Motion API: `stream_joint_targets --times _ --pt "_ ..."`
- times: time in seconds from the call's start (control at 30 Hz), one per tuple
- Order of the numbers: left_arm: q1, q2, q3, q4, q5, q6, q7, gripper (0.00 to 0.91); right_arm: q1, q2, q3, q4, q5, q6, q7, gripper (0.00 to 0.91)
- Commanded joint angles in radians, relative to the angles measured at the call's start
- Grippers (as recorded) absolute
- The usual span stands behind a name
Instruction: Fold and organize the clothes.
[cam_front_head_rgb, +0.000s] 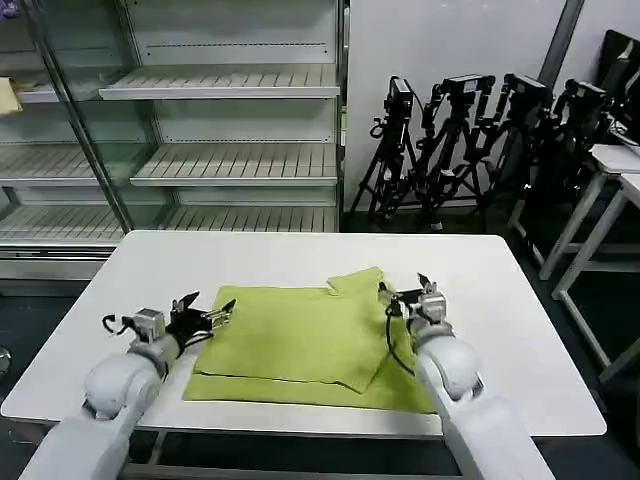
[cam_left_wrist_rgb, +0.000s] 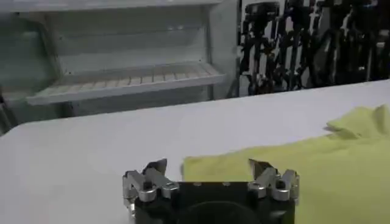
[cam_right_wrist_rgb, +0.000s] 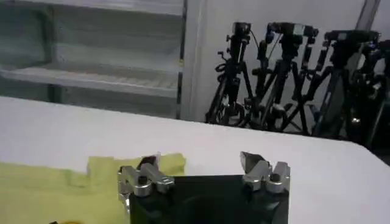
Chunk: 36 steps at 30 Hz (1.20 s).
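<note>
Lying near the front edge of the white surface (cam_front_head_rgb: 150, 265), the lime T-shirt (cam_front_head_rgb: 300, 340) is partly folded into a rough rectangle, with one sleeve corner sticking out toward the far side. No print, label or writing can be read on the fabric, and none on the surface either. The left gripper (cam_front_head_rgb: 208, 317) hovers at the shirt's left edge, its jaws spread wide and holding nothing; in the left wrist view (cam_left_wrist_rgb: 207, 170) the cloth's corner lies just beyond them. The right gripper (cam_front_head_rgb: 405, 292) sits at the shirt's right side beside the sleeve corner, jaws also wide and empty, though whether it touches the cloth is hard to tell. Bare white surface stays open on all sides of the shirt, widest to the left and right. Beyond it stand empty metal shelves (cam_front_head_rgb: 235, 165) and a row of black tripods (cam_front_head_rgb: 470, 150).
</note>
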Motion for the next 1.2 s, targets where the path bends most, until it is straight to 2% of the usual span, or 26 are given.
stream_joint_targets --times 0.03,0.67,0.7,0.73,0.77,0.8,0.83,1.2 --pt "-0.192 0.0 0.069 0.272 0.006 -0.023 0.029 0.907 0.169 0.082 -0.024 -0.262 -0.001 -0.003 0.013 0.907" --pt "-0.211 -0.024 0.082 0.311 0.016 -0.001 0.086 0.907 0.206 0.142 -0.013 -0.371 0.034 -0.003 -0.005 0.907" --pt "-0.212 -0.024 0.085 0.312 0.017 0.0 0.085 0.766 0.205 0.142 -0.014 -0.371 0.041 -0.003 -0.004 0.907" --pt "-0.213 -0.025 0.086 0.313 0.022 0.004 0.086 0.464 0.205 0.141 -0.015 -0.371 0.057 -0.004 -0.002 0.776" --pt "-0.213 -0.026 0.086 0.313 0.021 0.005 0.089 0.03 0.204 0.141 -0.015 -0.369 0.069 -0.004 -0.001 0.363" --pt "-0.213 -0.027 0.087 0.312 0.02 0.008 0.089 0.01 0.203 0.141 -0.015 -0.367 0.088 -0.004 0.003 0.363" --pt "-0.213 -0.029 0.089 0.313 0.015 0.01 0.089 0.01 0.201 0.142 -0.015 -0.365 0.102 -0.004 0.005 0.0" --pt "-0.205 -0.033 0.095 0.297 0.005 0.013 0.101 0.01 0.191 0.138 -0.019 -0.36 0.132 -0.005 -0.001 0.0"
